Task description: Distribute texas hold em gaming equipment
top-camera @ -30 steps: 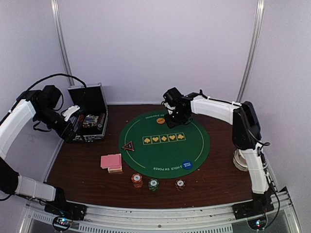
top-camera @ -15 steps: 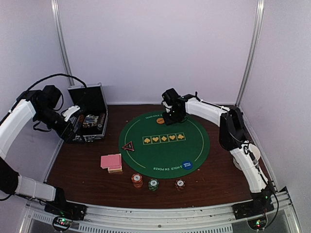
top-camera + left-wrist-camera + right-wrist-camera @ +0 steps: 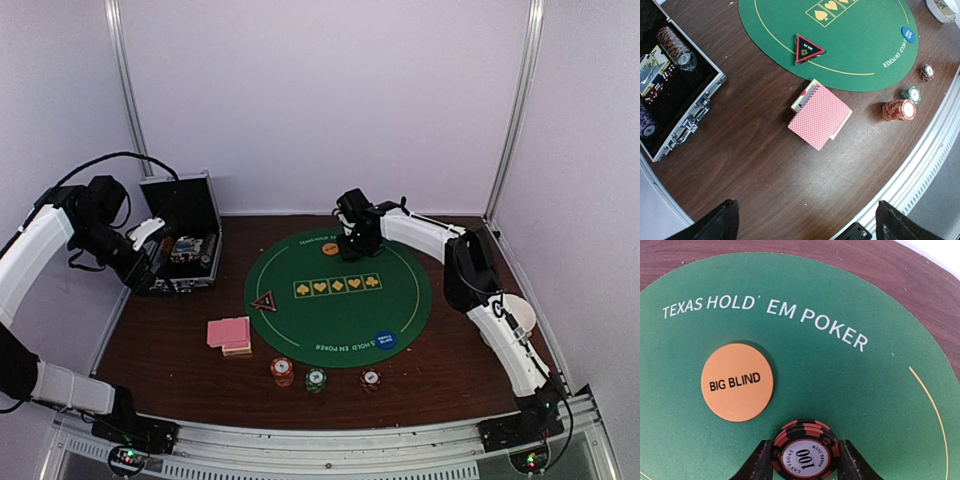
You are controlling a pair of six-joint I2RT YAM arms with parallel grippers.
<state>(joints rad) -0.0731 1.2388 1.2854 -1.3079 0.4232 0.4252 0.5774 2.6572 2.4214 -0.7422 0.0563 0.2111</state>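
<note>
Top external, biggest first: dark wooden table (image 3: 170, 340), then round green felt mat (image 3: 400, 300) spread beneath the right gripper (image 3: 352, 247), low over the mat's far edge. Open silver-edged black case (image 3: 186, 250) just beside the left gripper (image 3: 805, 227), at the table's left side; holds chip rolls and card packs, markings too small to read.

Left wrist view: left gripper spread wide, nothing between the jaws, only two dark fingertips (image 3: 715, 225) showing at the bottom edge, rest cut off. Ahead of it on bare wood, pink-red-backed playing cards (image 3: 821, 116) in a loose, slightly fanned stack. Beyond those, black-red triangle (image 3: 807, 48) lying across the mat's rim. Off to its right, three short chip stacks (image 3: 899, 110) in a row beside the mat, and a blue marker disc (image 3: 908, 34) farther out on the felt, lettering unreadable.

Right wrist view: jaws partly closed, pinching a red-and-black chip stack (image 3: 805, 450) marked 100. Lower part of stack cut off by the frame, so contact with the felt impossible to tell. Orange marker disc (image 3: 737, 382) reading BIG BLIND flat on the felt, just ahead and left of the pinched stack.
</note>
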